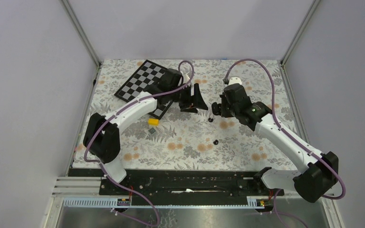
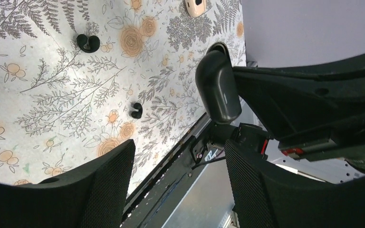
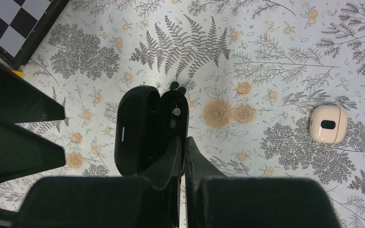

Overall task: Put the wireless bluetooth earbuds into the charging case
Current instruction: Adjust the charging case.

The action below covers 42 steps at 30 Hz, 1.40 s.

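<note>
My right gripper [image 3: 184, 142] is shut on the side wall of the open black charging case [image 3: 142, 128], whose lid carries a thin white line. The case also shows in the left wrist view [image 2: 217, 88], held off the cloth. One black earbud [image 3: 176, 86] lies just beyond the case. Two black earbuds [image 2: 88, 42] [image 2: 136, 110] lie on the cloth; the top view shows them too [image 1: 210, 119] [image 1: 216, 141]. A pale beige-pink object [image 3: 328, 124] lies to the right of the case. My left gripper [image 2: 178, 185] is open and empty, left of the case [image 1: 196, 99].
A black-and-white checkerboard [image 1: 145, 78] lies at the back left under my left arm. A small yellow block [image 1: 153, 121] sits on the floral cloth [image 1: 180, 142] beside that arm. The table's near rail [image 1: 190, 183] runs along the front.
</note>
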{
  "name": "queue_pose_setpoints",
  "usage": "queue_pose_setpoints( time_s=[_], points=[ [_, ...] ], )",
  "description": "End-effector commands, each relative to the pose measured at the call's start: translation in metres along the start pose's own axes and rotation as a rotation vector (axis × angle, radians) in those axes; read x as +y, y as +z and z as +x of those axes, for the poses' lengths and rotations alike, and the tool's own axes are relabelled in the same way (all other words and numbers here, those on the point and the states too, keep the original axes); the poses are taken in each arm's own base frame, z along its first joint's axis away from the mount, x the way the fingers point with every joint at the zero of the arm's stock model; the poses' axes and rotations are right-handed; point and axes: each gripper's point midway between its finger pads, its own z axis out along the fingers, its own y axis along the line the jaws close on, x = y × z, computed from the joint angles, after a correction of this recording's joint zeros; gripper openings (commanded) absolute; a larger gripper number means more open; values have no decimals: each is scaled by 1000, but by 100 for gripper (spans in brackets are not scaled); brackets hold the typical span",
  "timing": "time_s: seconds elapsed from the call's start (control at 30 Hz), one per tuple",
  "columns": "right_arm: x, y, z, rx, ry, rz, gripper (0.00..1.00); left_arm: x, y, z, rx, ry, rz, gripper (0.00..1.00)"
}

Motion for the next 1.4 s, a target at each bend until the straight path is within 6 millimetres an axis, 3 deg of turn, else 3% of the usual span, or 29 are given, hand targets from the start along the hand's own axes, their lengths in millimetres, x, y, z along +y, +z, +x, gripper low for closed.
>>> queue_pose_setpoints(
  time_s=[0.0, 0.17, 0.33, 0.57, 0.73, 0.8, 0.9, 1.23, 1.37],
  points=[
    [-1, -2, -5, -35, 20, 18, 0, -23, 3, -28, -95, 10, 53, 71],
    [-3, -5, -3, -41, 22, 14, 0, -34, 1, -32, -94, 63, 109, 78],
    [12, -13, 0, -46, -88, -110, 0, -30, -17, -57, -100, 167, 93, 80],
    [39, -6, 4, -97, -320, -174, 0, 3, -60, -89, -109, 205, 25, 80],
    [59, 5, 7, -185, -483, -270, 0, 29, -79, -83, -97, 210, -40, 80],
    [71, 5, 5, -301, -576, -355, 0, 34, -75, -68, -53, 202, -14, 79],
    [73, 9, -2, -452, -633, -355, 0, 39, -66, -53, -1, 170, 40, 78],
    [81, 33, -7, -504, -781, -302, 0, 34, -22, -28, 114, 114, 147, 73],
    [93, 27, -1, -517, -813, -385, 0, 40, -17, -27, 105, 267, 87, 74]
  ],
)
